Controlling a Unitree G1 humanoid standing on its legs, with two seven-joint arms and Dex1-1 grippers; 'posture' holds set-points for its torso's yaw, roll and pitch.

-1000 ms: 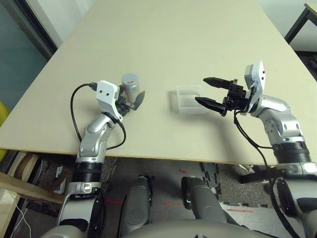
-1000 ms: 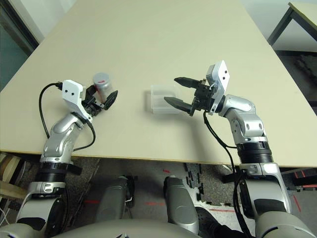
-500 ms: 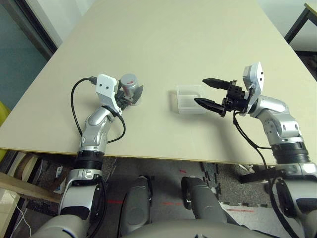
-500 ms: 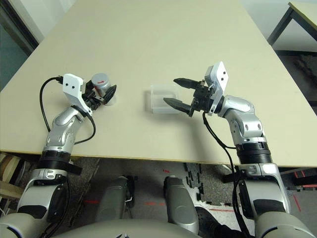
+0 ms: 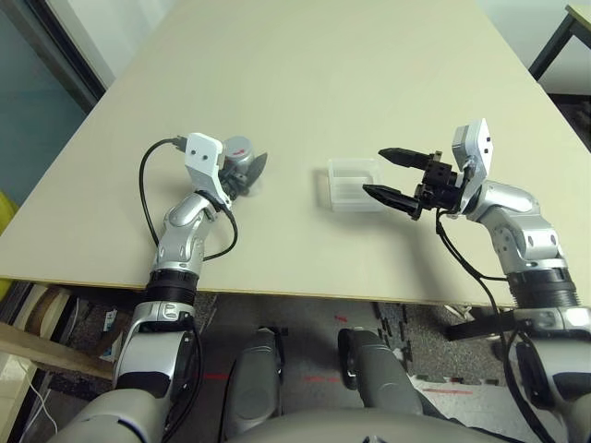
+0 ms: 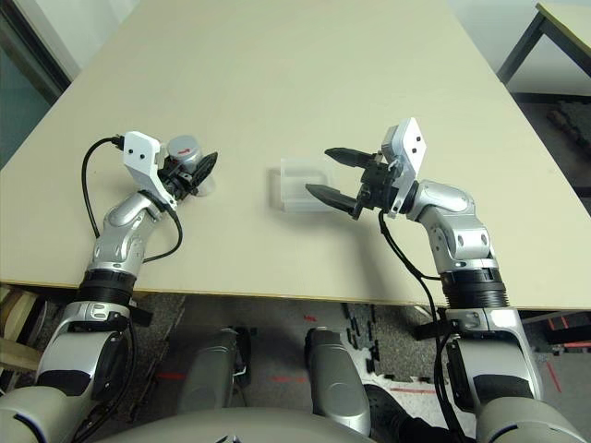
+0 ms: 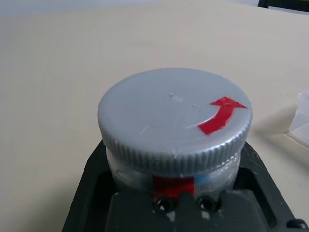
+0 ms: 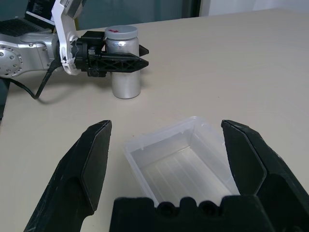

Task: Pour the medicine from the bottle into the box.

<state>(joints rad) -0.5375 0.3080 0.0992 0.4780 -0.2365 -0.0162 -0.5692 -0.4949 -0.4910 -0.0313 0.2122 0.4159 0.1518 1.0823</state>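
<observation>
Silver bottle [image 8: 124,67] upright, clamped in left gripper [image 5: 242,174] jaws.

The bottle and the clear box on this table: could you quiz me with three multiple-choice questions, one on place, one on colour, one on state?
1. Where is the box?
A. Between the two grippers
B. At the table's far edge
C. On the bottle

2. What colour is the arrow on the bottle's cap?
A. Blue
B. Red
C. Green

3. What is the left gripper doing?
A. Hanging open above the box
B. Lying flat on the table
C. Shut on the bottle

Answers: A, the box lies between the left gripper and the right gripper. B, the left wrist view shows a red arrow. C, its fingers clamp the bottle's sides.
</observation>
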